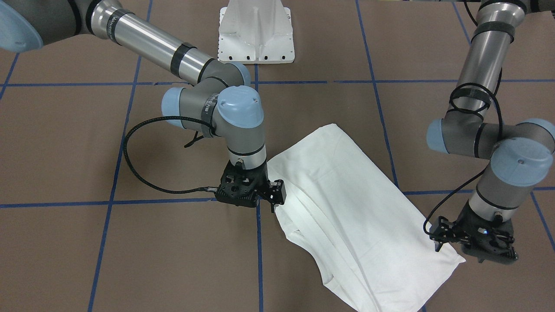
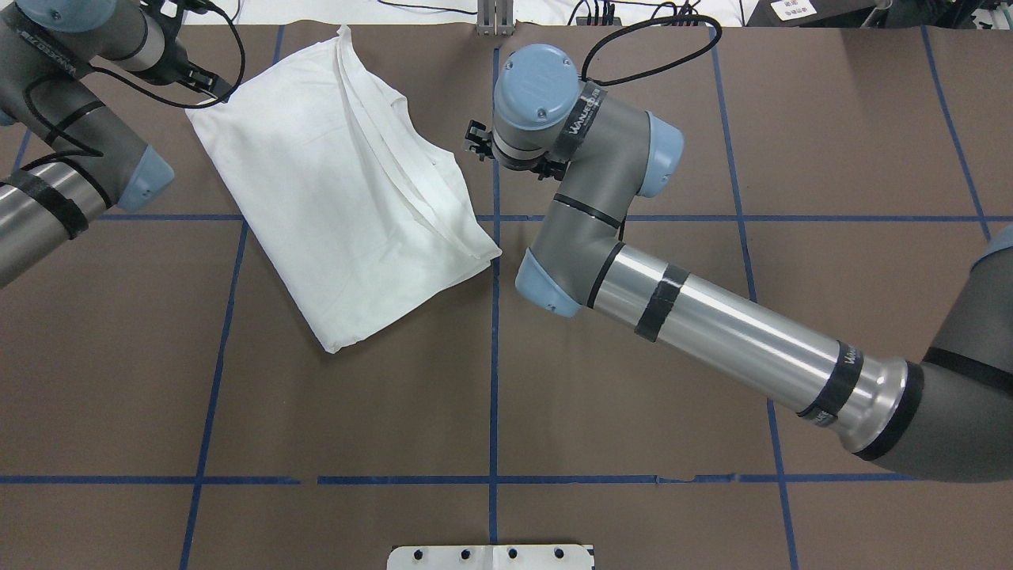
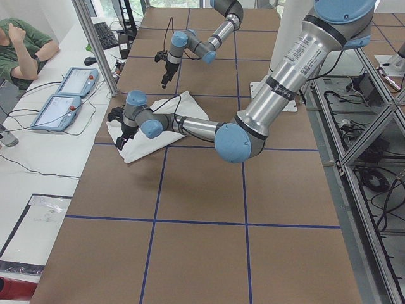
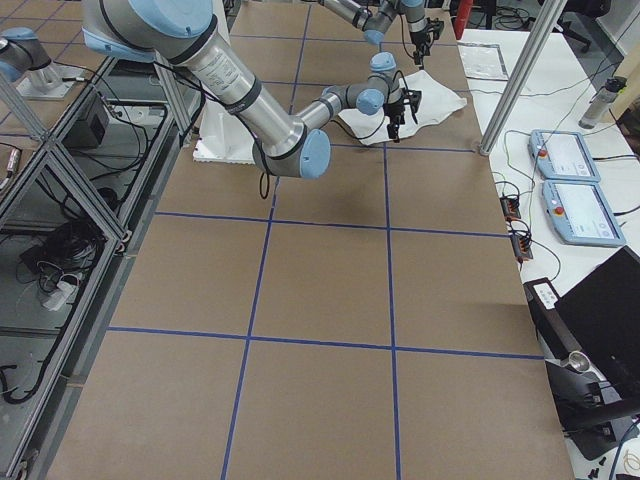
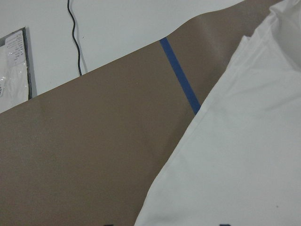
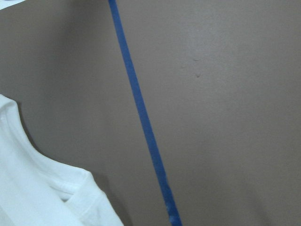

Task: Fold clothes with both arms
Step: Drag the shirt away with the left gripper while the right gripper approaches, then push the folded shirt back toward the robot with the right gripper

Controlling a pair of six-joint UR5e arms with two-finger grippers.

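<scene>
T-shirt (image 1: 347,195), folded white, lies on the worktop (image 1: 65,151), left pincer (image 1: 440,240) at its corner, right pincer (image 1: 275,199) at its edge; neither grips it.

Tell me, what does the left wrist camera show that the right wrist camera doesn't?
Only the left wrist view: a white surface beyond the brown table cover's edge, with a black cable and a sheet lying on it. Only the right wrist view: a rounded, hemmed corner of the T-shirt. Both: the white T-shirt, that cover and a blue tape line.
</scene>
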